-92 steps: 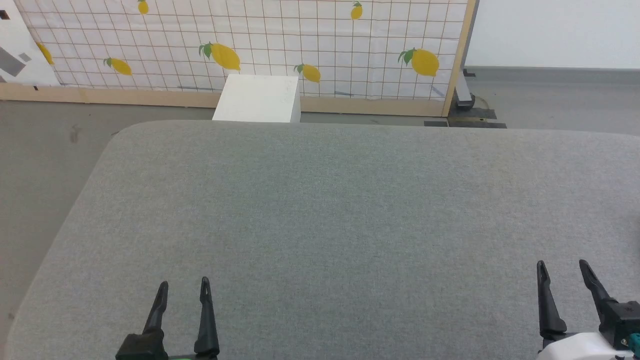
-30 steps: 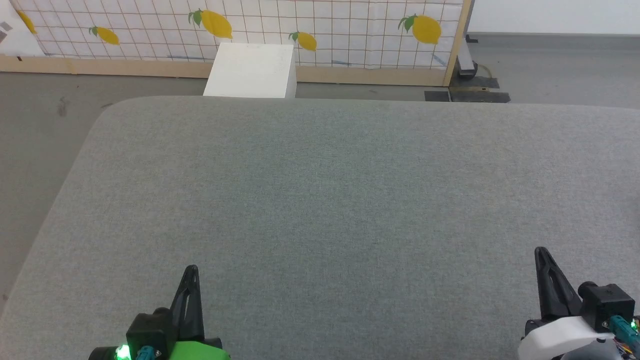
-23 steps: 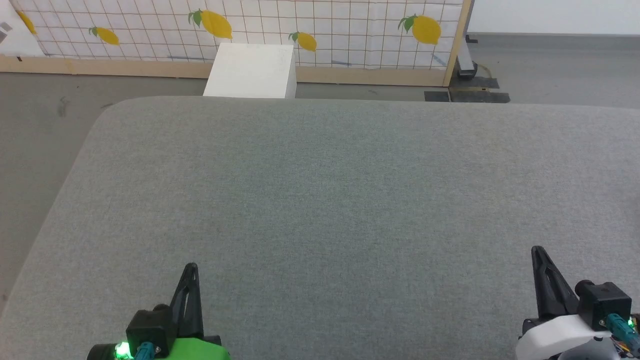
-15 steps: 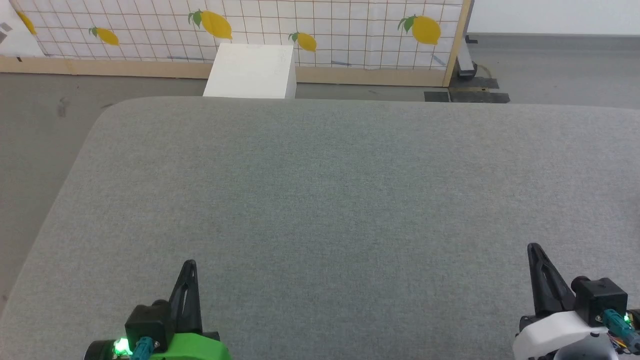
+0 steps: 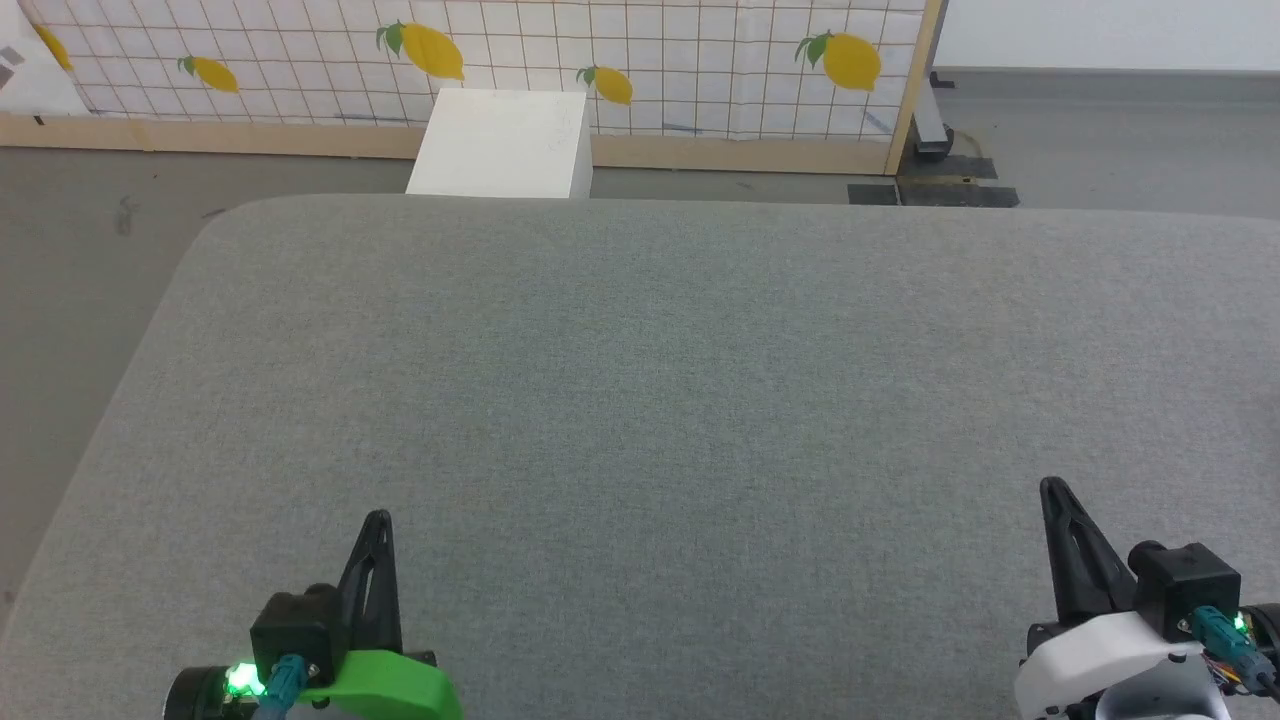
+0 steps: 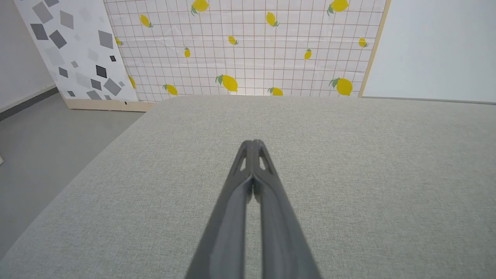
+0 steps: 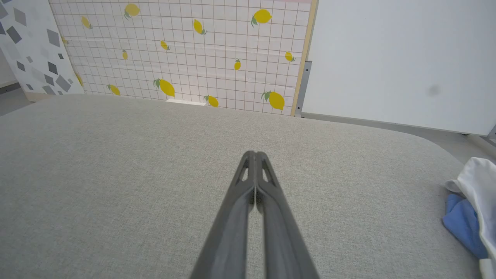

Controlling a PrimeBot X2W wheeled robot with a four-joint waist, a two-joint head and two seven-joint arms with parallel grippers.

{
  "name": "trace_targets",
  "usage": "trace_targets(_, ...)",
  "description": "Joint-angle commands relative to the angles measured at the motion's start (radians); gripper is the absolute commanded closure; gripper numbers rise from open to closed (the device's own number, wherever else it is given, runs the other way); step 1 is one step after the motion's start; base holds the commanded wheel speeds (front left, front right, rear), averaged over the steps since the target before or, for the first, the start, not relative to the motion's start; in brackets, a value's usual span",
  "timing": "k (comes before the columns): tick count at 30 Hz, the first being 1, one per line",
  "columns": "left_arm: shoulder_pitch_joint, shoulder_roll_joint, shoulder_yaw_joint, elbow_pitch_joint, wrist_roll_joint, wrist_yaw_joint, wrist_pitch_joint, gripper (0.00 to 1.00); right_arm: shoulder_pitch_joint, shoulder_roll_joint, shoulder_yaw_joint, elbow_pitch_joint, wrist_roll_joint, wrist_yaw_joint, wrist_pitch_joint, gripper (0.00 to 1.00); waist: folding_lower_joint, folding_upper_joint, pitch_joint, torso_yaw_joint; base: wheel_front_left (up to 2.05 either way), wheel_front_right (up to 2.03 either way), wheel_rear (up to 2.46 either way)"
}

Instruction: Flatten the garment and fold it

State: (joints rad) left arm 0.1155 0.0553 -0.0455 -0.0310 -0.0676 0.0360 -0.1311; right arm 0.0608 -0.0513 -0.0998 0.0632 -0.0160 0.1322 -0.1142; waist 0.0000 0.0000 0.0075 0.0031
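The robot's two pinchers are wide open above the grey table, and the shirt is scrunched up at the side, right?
No. The left gripper and right gripper are shut, as both wrist views show. They're above the grey table, shirt scrunched at the side.

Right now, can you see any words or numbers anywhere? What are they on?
No words, numbers or signs can be read anywhere.
screen: lemon pictures and grid lines, no letters.
panel: grey shapes, no letters.
box: plain white.
garment: white and blue, no print on the part that shows.
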Motion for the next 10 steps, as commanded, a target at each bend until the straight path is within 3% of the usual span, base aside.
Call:
trace_targets(1, -0.021, -0.003, 0.004, 0.003, 0.018, -0.005, 0.007, 1.0, -0.018, 0.001, 0.007, -0.007, 0.007, -0.001, 0.005, 1.0, 0.0, 0.0, 0.0, 0.0, 0.0, 0.0, 0.0)
trace_targets(10, -0.035, -0.003, 0.01, 0.007, 0.025, -0.01, 0.024, 1.0, -0.025, 0.001, 0.02, -0.015, 0.009, -0.001, 0.021, 1.0, 0.0, 0.0, -0.001, 0.0, 0.0, 0.0, 0.0)
